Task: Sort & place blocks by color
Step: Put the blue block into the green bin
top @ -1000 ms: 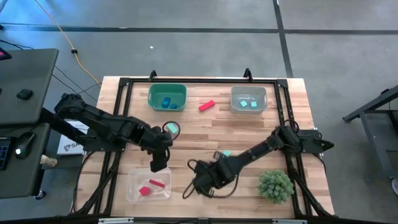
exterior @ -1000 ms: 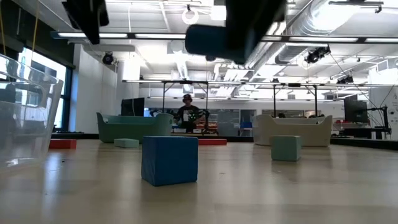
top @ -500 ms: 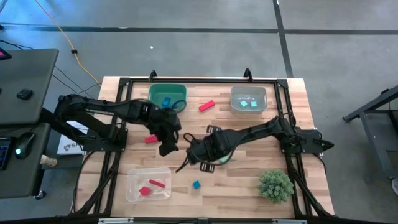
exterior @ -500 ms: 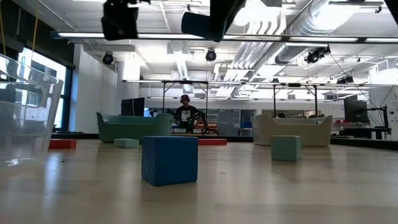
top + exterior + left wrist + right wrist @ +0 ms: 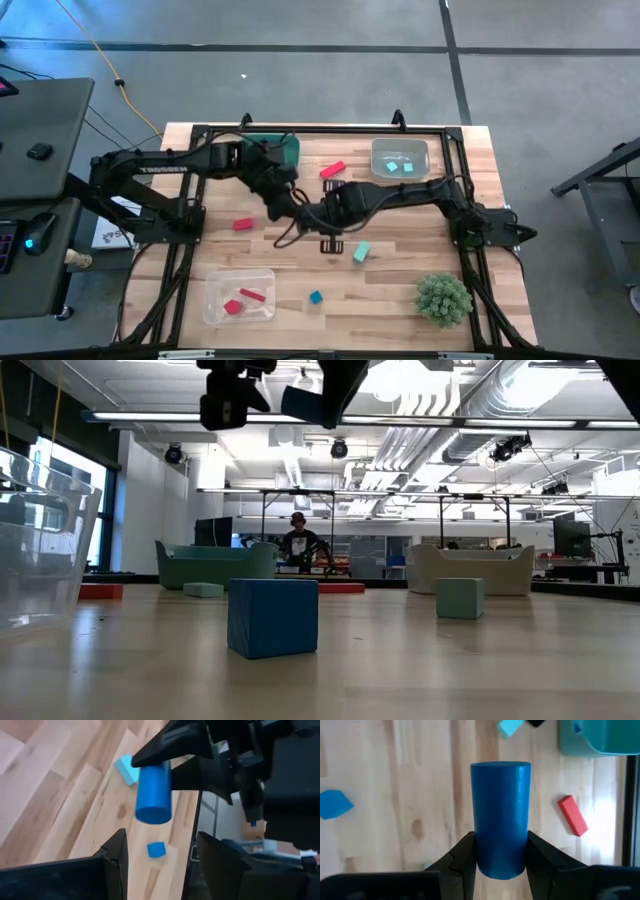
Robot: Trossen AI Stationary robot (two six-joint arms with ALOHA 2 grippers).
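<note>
At the table's (image 5: 200, 290) near left corner a clear bin (image 5: 240, 297) holds two red blocks (image 5: 243, 299). Another red block (image 5: 242, 225) lies on bare wood beyond it, near the left arm's base.

The left arm reaches over the green bin (image 5: 288, 146) at the far side and hides most of it, so what lies inside cannot be made out from above. The left hand (image 5: 272, 200) hangs above mid-table with its fingers (image 5: 116, 851) standing part open and empty.

Just beside it, the right hand (image 5: 310, 213) is closed on a blue cylinder (image 5: 501, 817), the fingers (image 5: 465, 852) pinching its lower end. In the high view the cylinder is lost in the tangle of dark arm parts; the left wrist view shows it (image 5: 153, 794) held clear above the wood. In the low view both hands are cut off by the upper edge.

A red bar (image 5: 332, 169) lies between the green bin and the grey bin (image 5: 400, 160), which holds two teal blocks (image 5: 400, 168) at the far right. A light teal block (image 5: 361, 252) rests just right of the meeting hands, and a small blue cube (image 5: 316, 297) sits nearer the front edge, with open wood around each. In the low view that blue cube (image 5: 272, 617) stands large in the foreground.

A spiky green ball (image 5: 443, 298) stands in the near right corner, close to the rail. The middle strip of the front edge is open.
</note>
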